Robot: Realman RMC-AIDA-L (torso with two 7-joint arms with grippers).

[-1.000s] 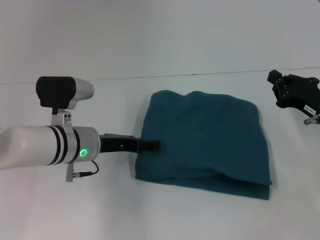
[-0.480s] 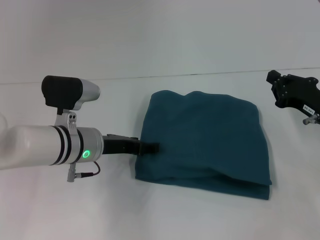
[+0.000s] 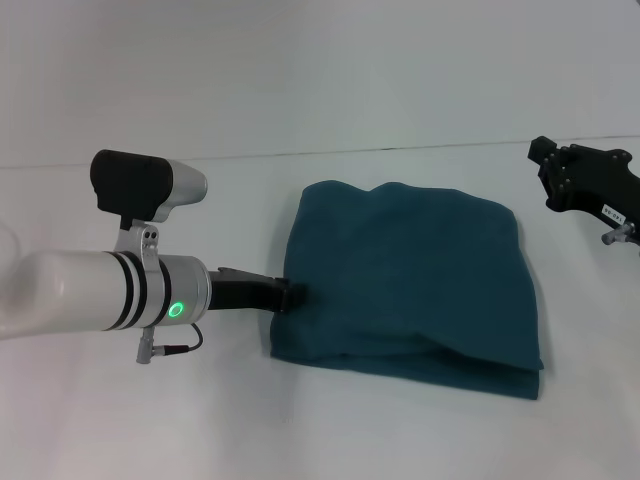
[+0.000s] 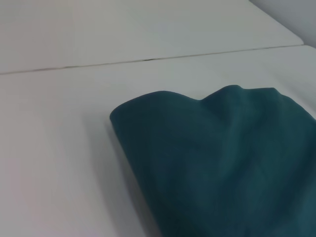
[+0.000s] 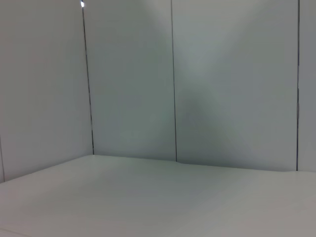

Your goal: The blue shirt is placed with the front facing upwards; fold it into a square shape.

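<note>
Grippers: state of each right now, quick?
Left gripper: at the shirt's left edge; open or shut cannot be told.
Right gripper: off to the right, away from the shirt; cannot be told.

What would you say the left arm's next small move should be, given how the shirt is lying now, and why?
Probably closing the left gripper on the blue shirt's edge. The shirt already lies folded in a rough square with stacked layers along its near edge, and the gripper sits just at its left edge. The right gripper is parked far off at the right.
</note>
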